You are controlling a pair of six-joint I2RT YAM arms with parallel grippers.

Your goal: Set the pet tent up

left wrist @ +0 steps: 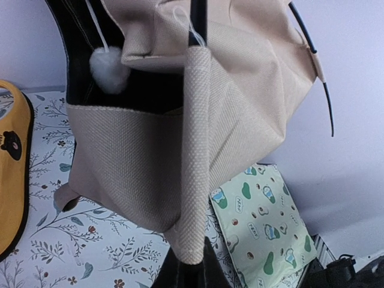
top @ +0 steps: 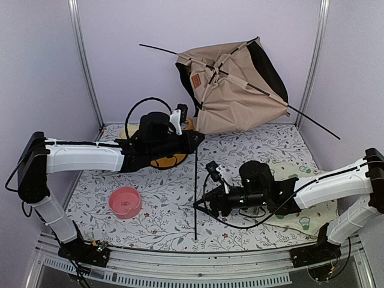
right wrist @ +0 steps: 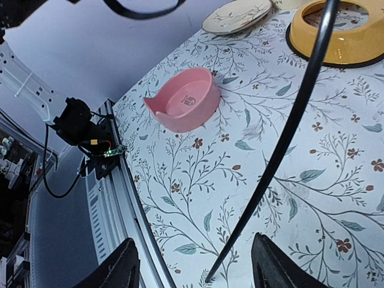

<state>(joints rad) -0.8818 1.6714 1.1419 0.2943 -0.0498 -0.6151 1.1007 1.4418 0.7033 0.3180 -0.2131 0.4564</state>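
Observation:
The pet tent point(top: 231, 90), tan fabric with black crossing poles, leans half-collapsed against the back wall. My left gripper point(top: 195, 139) is shut on the tent's fabric pole sleeve point(left wrist: 195, 156), which rises straight up from its jaws point(left wrist: 193, 267). A white pompom point(left wrist: 110, 69) hangs inside the tent opening. One thin black pole point(top: 196, 192) runs from there toward the front of the table. My right gripper point(top: 201, 207) stands open around that pole's free end point(right wrist: 288, 132), which passes between its fingers point(right wrist: 120, 267) without touching them.
A pink bowl point(top: 125, 201) sits at the front left on the floral cloth. The yellow feeder point(top: 163, 162) lies under my left arm. A cream mat with green prints point(top: 303, 219) lies under my right arm. The table's front rail point(right wrist: 114, 198) is close to the pole's tip.

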